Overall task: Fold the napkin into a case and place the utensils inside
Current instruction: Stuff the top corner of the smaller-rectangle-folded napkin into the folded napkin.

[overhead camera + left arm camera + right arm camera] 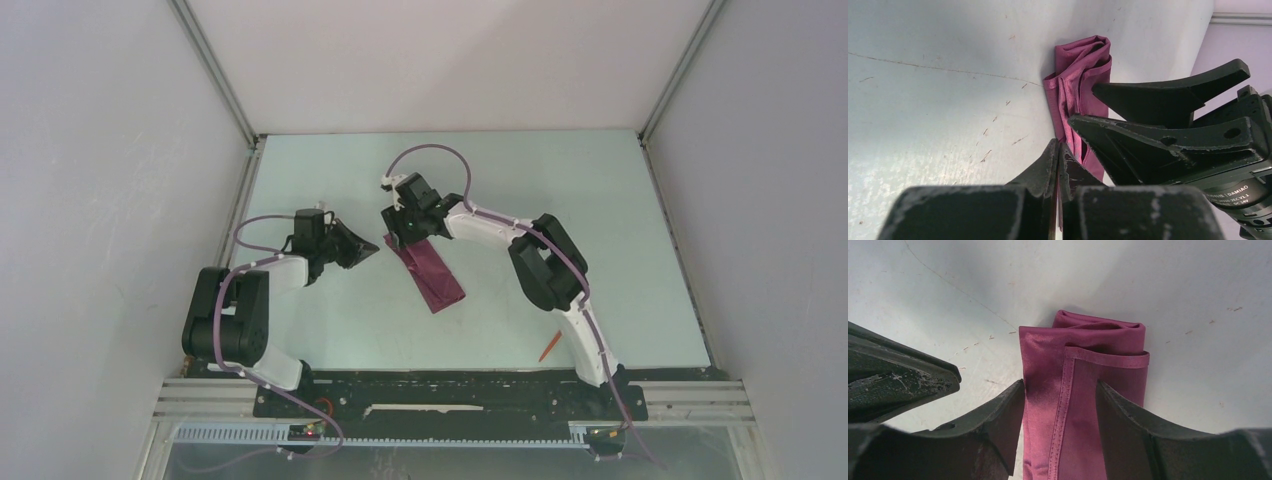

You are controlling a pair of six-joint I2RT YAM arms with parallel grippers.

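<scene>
The napkin is folded into a narrow plum-purple case (432, 272) that lies slantwise mid-table; it also shows in the left wrist view (1079, 80) and the right wrist view (1083, 370). My right gripper (400, 236) is open and is over the case's far end, one finger above the cloth (1060, 390). My left gripper (368, 250) is shut, its tip (1058, 145) right at the case's edge. A thin reddish strip shows between its fingers; it looks like the napkin's cloth. One orange-red utensil (548, 347) lies by the right arm's base.
White walls close in the table (600, 200) on the left, the right and the back. The two grippers sit close together at the case's far end. The arm bases and a black rail run along the near edge.
</scene>
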